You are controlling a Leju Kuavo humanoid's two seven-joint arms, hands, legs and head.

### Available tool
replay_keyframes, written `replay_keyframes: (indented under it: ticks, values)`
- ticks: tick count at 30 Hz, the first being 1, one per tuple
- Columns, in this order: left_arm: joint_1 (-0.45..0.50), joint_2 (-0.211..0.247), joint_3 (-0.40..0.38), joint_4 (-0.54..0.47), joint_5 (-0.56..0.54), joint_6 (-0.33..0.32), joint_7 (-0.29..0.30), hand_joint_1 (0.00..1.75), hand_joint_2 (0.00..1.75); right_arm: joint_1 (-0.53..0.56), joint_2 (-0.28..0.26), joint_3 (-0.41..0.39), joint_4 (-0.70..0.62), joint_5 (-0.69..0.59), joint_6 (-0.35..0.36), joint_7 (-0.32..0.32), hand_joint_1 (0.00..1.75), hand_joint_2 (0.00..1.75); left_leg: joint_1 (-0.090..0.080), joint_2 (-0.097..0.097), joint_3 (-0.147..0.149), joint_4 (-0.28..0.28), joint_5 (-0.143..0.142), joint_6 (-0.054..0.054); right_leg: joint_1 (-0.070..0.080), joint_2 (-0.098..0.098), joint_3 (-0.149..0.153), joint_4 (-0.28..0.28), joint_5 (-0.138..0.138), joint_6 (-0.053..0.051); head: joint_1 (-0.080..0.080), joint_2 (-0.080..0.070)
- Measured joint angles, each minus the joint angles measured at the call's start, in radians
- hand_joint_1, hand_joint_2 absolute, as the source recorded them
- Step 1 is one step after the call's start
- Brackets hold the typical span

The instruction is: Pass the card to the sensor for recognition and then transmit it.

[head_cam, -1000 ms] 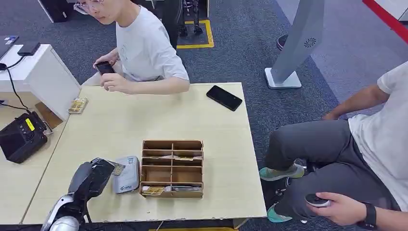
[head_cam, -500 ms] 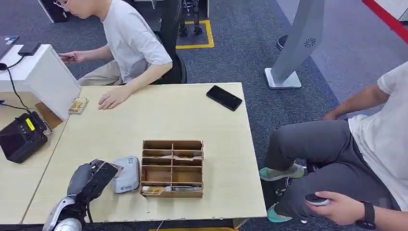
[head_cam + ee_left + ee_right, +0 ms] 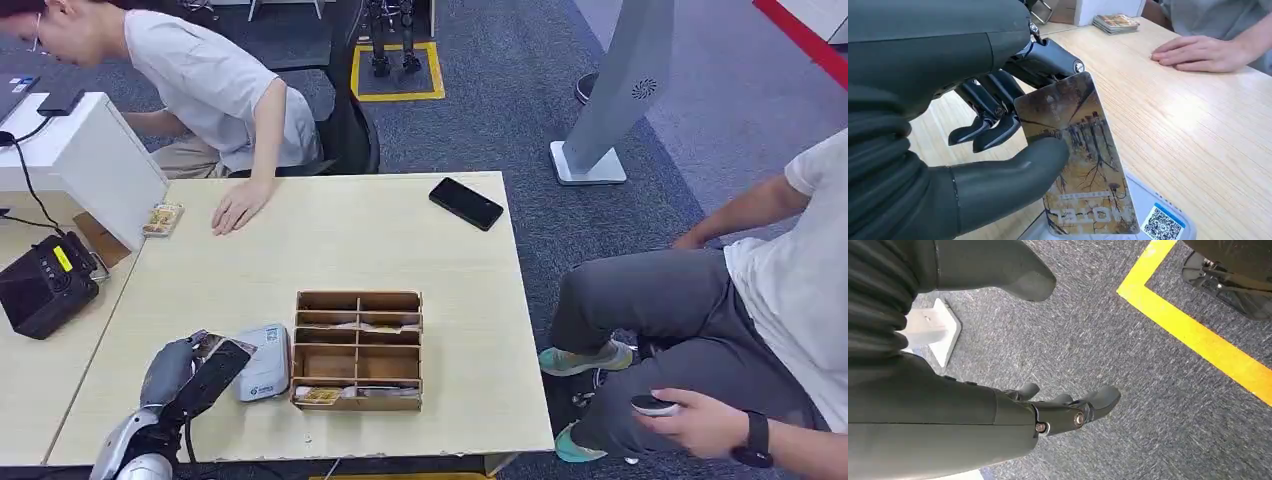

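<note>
The left hand [image 3: 973,165] pinches the card [image 3: 1078,155] between its thick thumb and darker fingers, the card's lower edge just over the grey sensor [image 3: 264,362] at the table's near left, beside the wooden divider box [image 3: 358,350]. The right hand [image 3: 1058,412] hangs over the floor, empty, fingers loosely apart. This looks like the recognition step; next the card likely needs lifting clear and passing towards the person's hand [image 3: 238,206] at the far side.
</note>
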Motion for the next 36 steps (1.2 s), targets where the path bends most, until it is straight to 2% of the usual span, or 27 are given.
replay_keyframes:
  ticks: [10, 21, 32, 36]
  values:
    - [0.0, -0.009, 0.0, 0.004, -0.023, -0.01, 0.001, 1.75, 1.75, 0.0, 0.0, 0.0, 0.005, 0.0, 0.004, -0.005, 0.0, 1.75, 0.0, 0.0, 0.0, 0.0, 0.0, 0.0, 0.0, 0.0, 0.0, 0.0, 0.0, 0.0, 0.0, 0.0]
    - [-0.008, -0.026, -0.021, 0.022, -0.118, -0.022, 0.016, 1.75, 1.75, -0.003, 0.005, 0.0, 0.018, 0.0, 0.016, -0.011, 0.0, 1.75, 0.0, 0.0, 0.0, 0.0, 0.0, 0.0, 0.0, 0.0, 0.0, 0.0, 0.0, 0.0, 0.0, 0.0]
    - [-0.01, -0.029, -0.026, 0.028, -0.129, -0.025, 0.018, 1.75, 1.75, -0.003, 0.006, 0.0, 0.023, 0.0, 0.016, -0.011, 0.0, 1.75, 0.0, 0.0, 0.001, 0.0, 0.0, 0.0, 0.0, 0.0, 0.0, 0.0, 0.0, 0.0, 0.0, 0.0]
    - [-0.03, -0.044, -0.054, 0.053, -0.194, -0.034, 0.022, 1.75, 1.75, -0.007, 0.015, 0.0, 0.041, 0.0, 0.031, -0.02, 0.0, 1.75, 0.0, 0.0, 0.001, 0.0, 0.0, 0.0, 0.0, 0.0, 0.001, 0.0, 0.0, 0.0, 0.0, 0.0]
